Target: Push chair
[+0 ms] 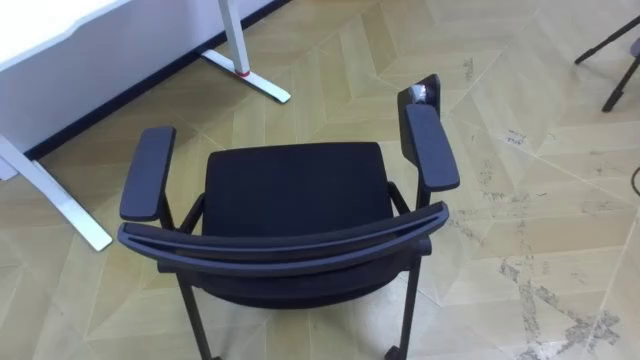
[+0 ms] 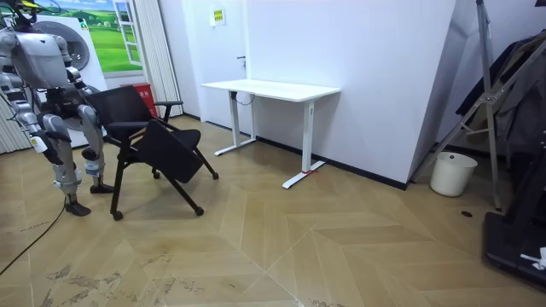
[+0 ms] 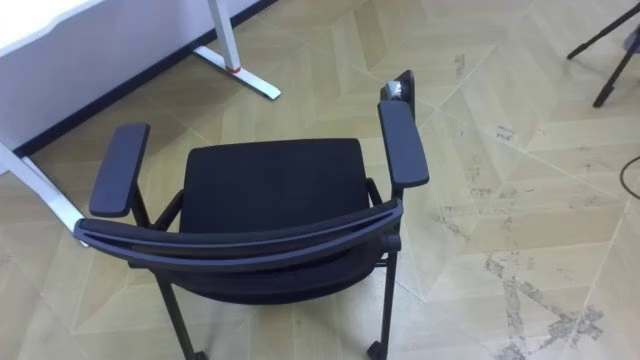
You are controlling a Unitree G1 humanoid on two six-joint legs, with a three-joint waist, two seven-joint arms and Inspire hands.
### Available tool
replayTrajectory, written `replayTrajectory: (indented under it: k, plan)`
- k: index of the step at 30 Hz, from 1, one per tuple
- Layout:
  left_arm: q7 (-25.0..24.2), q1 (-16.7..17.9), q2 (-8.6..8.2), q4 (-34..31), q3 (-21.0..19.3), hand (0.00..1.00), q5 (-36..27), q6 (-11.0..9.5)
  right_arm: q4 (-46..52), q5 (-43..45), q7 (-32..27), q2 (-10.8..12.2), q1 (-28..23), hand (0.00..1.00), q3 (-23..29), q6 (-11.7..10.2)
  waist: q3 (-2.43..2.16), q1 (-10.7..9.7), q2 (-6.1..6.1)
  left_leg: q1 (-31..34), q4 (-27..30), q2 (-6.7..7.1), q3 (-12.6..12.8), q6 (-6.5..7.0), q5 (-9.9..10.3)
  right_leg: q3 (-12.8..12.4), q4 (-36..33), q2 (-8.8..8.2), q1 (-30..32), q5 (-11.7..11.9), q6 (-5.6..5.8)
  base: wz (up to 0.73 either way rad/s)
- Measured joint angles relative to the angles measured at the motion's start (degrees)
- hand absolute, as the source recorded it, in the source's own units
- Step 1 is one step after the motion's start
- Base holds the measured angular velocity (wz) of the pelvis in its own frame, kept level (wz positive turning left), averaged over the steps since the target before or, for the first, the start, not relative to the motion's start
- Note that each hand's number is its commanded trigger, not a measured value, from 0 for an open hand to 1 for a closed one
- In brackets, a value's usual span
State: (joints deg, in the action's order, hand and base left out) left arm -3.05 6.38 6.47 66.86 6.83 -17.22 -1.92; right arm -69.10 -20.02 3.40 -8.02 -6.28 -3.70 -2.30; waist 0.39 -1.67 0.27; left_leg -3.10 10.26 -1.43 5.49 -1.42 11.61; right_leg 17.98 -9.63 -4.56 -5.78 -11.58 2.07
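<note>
The black chair [image 1: 295, 195] stands right in front of me with its curved backrest [image 1: 290, 248] nearest and its seat facing a white desk. Its padded armrests [image 1: 148, 172] run forward on both sides, and a small dark part [image 1: 425, 92] sticks out beyond the right one. In the room view I stand upright behind the chair [image 2: 145, 128], close to its back. My right hand [image 2: 39, 141] hangs low by my hip, away from the chair. My left arm goes down behind the backrest, which hides the hand.
The white desk [image 2: 273, 88] stands against the wall ahead, its foot [image 1: 250, 80] just beyond the chair's front left. Dark stand legs [image 1: 615, 60] reach in at the far right. A white bin [image 2: 452, 173] and a tall stand [image 2: 486, 102] sit further along the wall.
</note>
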Motion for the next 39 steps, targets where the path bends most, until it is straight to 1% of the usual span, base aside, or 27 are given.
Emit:
replayTrajectory:
  k: [4,8,10,14,19,20,22,30,32,35,36,37,39]
  plan:
    - [-0.02,-0.17,0.14,-0.17,-0.04,0.00,1.66,0.00,0.00,0.11,0.65,0.01,-0.01,0.00,0.34,0.62,0.04,-0.18,-0.21,0.10,0.12,0.00,0.15,0.00,0.00,-0.05,-0.05,-0.01,0.03,-0.01,0.00,0.00]
    - [0.25,-0.28,0.24,-0.14,0.03,0.00,1.74,0.42,-0.26,0.52,0.26,0.00,0.33,0.00,0.38,1.20,0.05,-0.14,-0.43,0.17,0.15,0.01,0.52,0.00,0.00,-0.66,0.00,0.02,0.24,-0.01,0.00,-0.03]
    - [0.36,-0.08,0.34,-0.14,0.02,0.00,1.68,0.72,-0.57,0.27,-0.34,0.02,0.44,0.00,0.54,1.38,0.05,-0.54,-0.47,0.30,0.15,0.04,0.52,0.00,0.00,-0.66,0.05,0.02,0.24,-0.01,0.01,0.02]
    - [0.40,0.11,0.43,-0.07,0.00,0.00,1.64,0.78,-1.85,0.21,-2.09,0.02,0.81,0.00,1.20,2.41,0.00,-0.98,-0.46,0.38,0.16,0.04,0.52,0.00,0.00,-0.67,0.08,0.02,0.26,-0.02,0.02,0.00]
    - [0.40,0.20,0.43,-0.08,0.00,0.00,1.60,0.79,-1.91,0.18,-3.44,0.02,0.75,0.00,1.22,2.43,-0.01,-1.00,-0.48,0.40,0.14,0.05,0.51,0.00,0.00,-0.67,0.08,0.02,0.28,-0.03,0.04,0.00]
    - [0.40,0.27,0.43,-0.08,-0.02,0.00,1.54,0.78,-1.93,0.20,-3.63,0.02,0.74,0.00,1.24,2.45,0.02,-1.00,-0.64,0.42,0.13,0.05,0.51,0.00,0.00,-0.65,0.08,0.02,0.28,-0.04,0.04,0.00]
    - [0.40,0.41,0.43,-0.09,-0.04,0.00,1.35,0.78,-1.94,0.10,-3.98,0.03,0.65,0.00,1.35,2.48,-0.14,-1.01,-0.69,0.42,0.13,0.05,0.51,0.00,0.00,-0.66,0.08,0.02,0.27,-0.05,0.06,0.00]
    - [1.64,1.00,0.38,0.05,0.03,0.00,-2.34,0.78,-1.75,-0.18,-4.98,0.08,0.67,0.00,1.83,2.46,-0.26,-1.09,-0.72,0.38,0.24,0.05,0.46,0.00,0.00,-0.54,-0.08,0.02,0.19,-0.04,0.05,0.00]
    - [1.69,1.15,0.27,0.04,-0.69,0.00,-2.23,0.77,-1.76,-0.09,-5.37,0.33,0.68,0.00,3.02,2.46,-0.27,-0.97,-0.70,0.33,0.26,0.04,0.47,0.00,0.00,-0.50,-0.13,0.02,0.17,-0.04,0.05,0.00]
    - [2.63,2.12,0.02,-0.03,-4.18,0.00,-0.93,0.77,-1.78,-0.32,-5.37,0.43,0.48,0.00,5.07,2.47,-0.23,-1.05,-0.74,0.15,0.34,0.05,0.46,0.01,0.00,-0.35,-0.07,0.00,0.00,-0.04,0.04,0.01]
    - [3.11,2.42,0.02,-0.03,-6.00,0.00,0.26,0.77,-1.86,-0.48,-5.48,0.44,0.27,0.00,5.56,2.49,-0.22,-1.04,-0.74,-0.11,0.33,0.04,0.45,0.00,0.00,-0.17,-0.01,0.00,-0.26,-0.04,0.05,0.03]
    - [3.93,2.66,0.01,-0.13,-7.75,0.00,1.76,0.76,-1.85,-0.45,-5.46,0.44,0.02,0.00,6.38,2.49,-0.19,-0.99,-0.74,-0.43,0.31,0.04,0.45,0.01,0.00,-0.24,0.05,0.00,-0.51,-0.04,0.05,0.03]
    - [5.85,3.24,0.13,-0.44,-10.00,0.00,3.44,0.77,-1.84,-0.43,-5.58,0.41,-0.19,0.00,7.95,2.48,-0.10,-1.03,-0.76,-0.62,0.31,0.05,0.47,0.01,0.03,-0.42,0.12,0.00,-0.84,-0.06,0.06,-0.02]
